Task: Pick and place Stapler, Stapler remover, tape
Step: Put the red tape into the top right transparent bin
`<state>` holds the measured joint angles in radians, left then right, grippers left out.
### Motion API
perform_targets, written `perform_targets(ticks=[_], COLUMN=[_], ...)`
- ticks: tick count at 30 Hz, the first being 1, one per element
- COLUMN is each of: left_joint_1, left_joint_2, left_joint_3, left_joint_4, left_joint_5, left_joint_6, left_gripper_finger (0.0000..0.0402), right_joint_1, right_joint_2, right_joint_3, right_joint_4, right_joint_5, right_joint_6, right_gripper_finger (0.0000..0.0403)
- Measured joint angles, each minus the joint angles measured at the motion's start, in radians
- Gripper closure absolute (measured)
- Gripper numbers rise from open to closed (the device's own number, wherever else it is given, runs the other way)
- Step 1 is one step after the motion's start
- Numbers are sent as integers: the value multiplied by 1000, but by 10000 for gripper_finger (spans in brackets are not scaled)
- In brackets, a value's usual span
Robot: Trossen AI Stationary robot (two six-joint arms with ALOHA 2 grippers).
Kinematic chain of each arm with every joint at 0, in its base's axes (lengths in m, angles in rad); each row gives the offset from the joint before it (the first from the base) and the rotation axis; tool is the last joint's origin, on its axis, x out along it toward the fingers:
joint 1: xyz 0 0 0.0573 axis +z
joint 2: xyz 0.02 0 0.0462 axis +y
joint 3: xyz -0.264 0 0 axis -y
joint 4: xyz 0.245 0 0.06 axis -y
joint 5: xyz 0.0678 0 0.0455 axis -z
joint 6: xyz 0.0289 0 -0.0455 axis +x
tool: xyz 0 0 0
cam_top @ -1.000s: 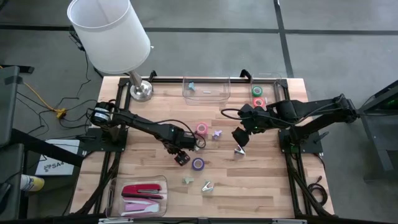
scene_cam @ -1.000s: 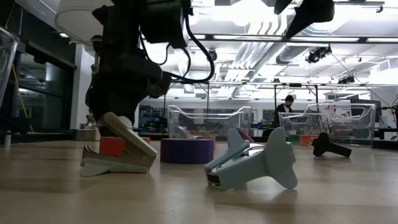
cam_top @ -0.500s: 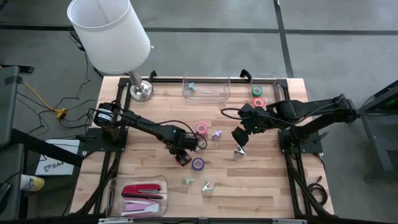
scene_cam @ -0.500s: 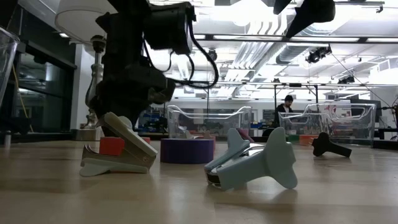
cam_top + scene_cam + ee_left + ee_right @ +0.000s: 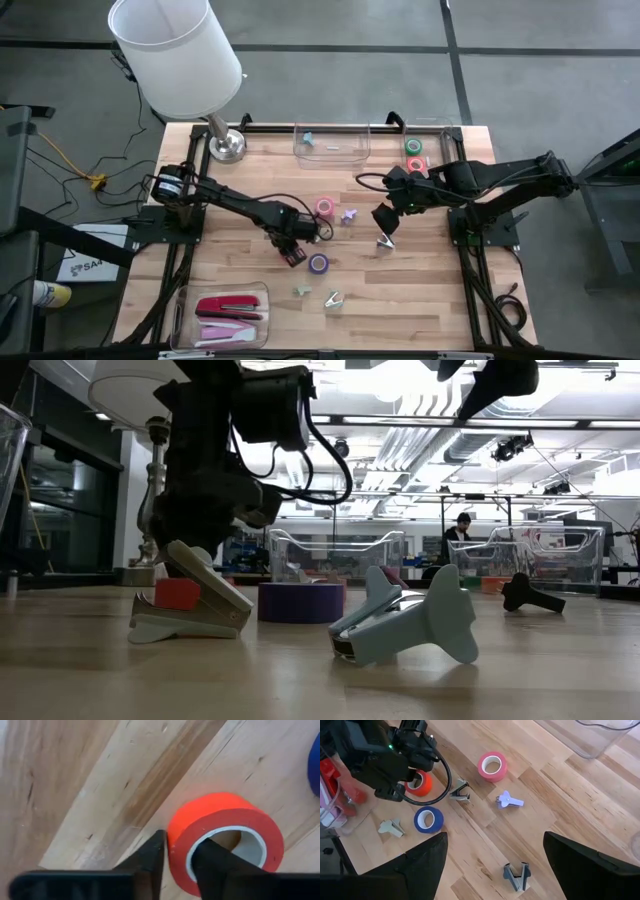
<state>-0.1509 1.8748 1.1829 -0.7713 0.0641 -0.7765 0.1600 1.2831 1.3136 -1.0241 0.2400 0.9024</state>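
Orange tape roll; pink roll; blue roll.

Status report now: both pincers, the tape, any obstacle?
Left pincer closed on the wall of the red-orange tape roll, roll on the table. Right pincer open, hovering mid-table. Purple tape roll close beside; no obstacle.

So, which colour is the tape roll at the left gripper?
Red-orange tape roll, clearest in the left wrist view.

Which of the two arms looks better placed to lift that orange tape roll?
The left. Its hand already straddles the orange tape roll's wall, while the right hand hangs open, apart, over a staple remover.
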Motion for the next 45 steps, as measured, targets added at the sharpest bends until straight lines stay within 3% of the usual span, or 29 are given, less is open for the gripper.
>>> perform_targets(ticks=[3, 14, 27, 37, 45], left_joint_1=[0, -1, 66, 147, 159], left_joint_2=[0, -27, -272, -472, -519], left_joint_3=[0, -5, -3, -3, -1], left_joint_4=[-4, -19, 11, 280, 606], left_joint_5=[-12, -88, -231, -232, -306], left_joint_6=[33, 144, 300, 455, 602], left_gripper_finger=[364, 365, 365, 365, 365], right_joint_1=[0, 0, 0, -2, -27], right_joint_2=[0, 0, 0, 0, 0], right_joint_3=[0, 0, 0, 0, -2], right_joint_4=[0, 2, 18, 146, 301], right_joint_5=[0, 0, 100, 183, 172], right_joint_6=[8, 16, 14, -142, -387], right_gripper_finger=[82, 82, 82, 82, 82])
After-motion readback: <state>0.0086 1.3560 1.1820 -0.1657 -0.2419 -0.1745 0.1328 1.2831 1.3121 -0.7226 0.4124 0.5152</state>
